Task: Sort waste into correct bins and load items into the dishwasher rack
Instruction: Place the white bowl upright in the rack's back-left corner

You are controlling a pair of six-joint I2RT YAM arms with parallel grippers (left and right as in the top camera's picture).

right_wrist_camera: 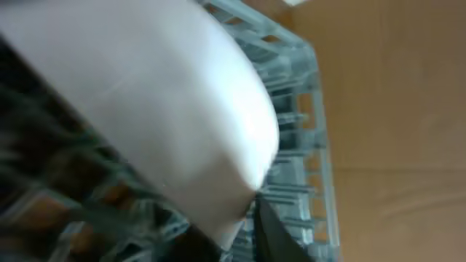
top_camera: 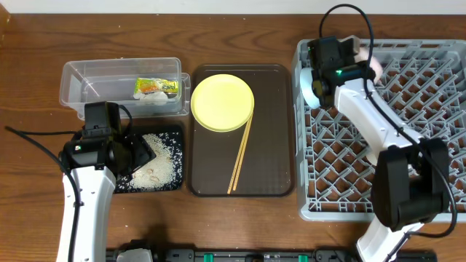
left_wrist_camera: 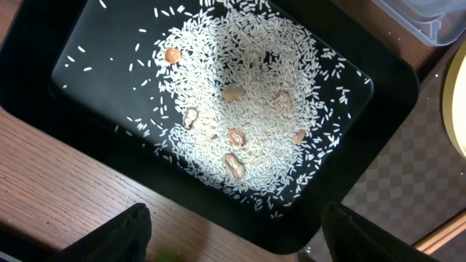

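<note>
Overhead and wrist views of a wooden tabletop (top_camera: 240, 29) part-way through sorting.

(a) Waste. The clear plastic tub (top_camera: 80, 80) at upper left holds the green-and-orange snack wrapper (top_camera: 156, 86), lying flat, with the crumpled white tissue (top_camera: 155, 102) just beside it. Directly below the tub sits the shallow black tray (left_wrist_camera: 44, 58), matte, with rounded corners. White cooked rice grains (left_wrist_camera: 247, 94) lie in a loose heap at its centre and thin out toward the walls. A few tan scraps (left_wrist_camera: 234, 166) are mixed in.

(b) Left pincer (left_wrist_camera: 240, 244). It hangs over the near edge of the black tray, released. Its two dark fingers (left_wrist_camera: 124, 233) stand wide apart with nothing between them.

(c) Items. A dark brown serving tray (top_camera: 273, 131) carries the round yellow plate (top_camera: 222, 102) at its far end. The light wooden chopsticks (top_camera: 240, 156) lie together, slanting from the plate's rim toward the near edge.

(d) Rack. The grey dishwasher rack (top_camera: 437, 102), a lattice of upright pegs, fills the right side. A light blue bowl (top_camera: 313, 86) stands on edge at its far-left corner, under the right pincer (top_camera: 322, 70).

(e) Right wrist view. A blurred whitish curved wall (right_wrist_camera: 145, 94) fills the frame beside one dark finger (right_wrist_camera: 271, 231). This pincer is nearly closed.
</note>
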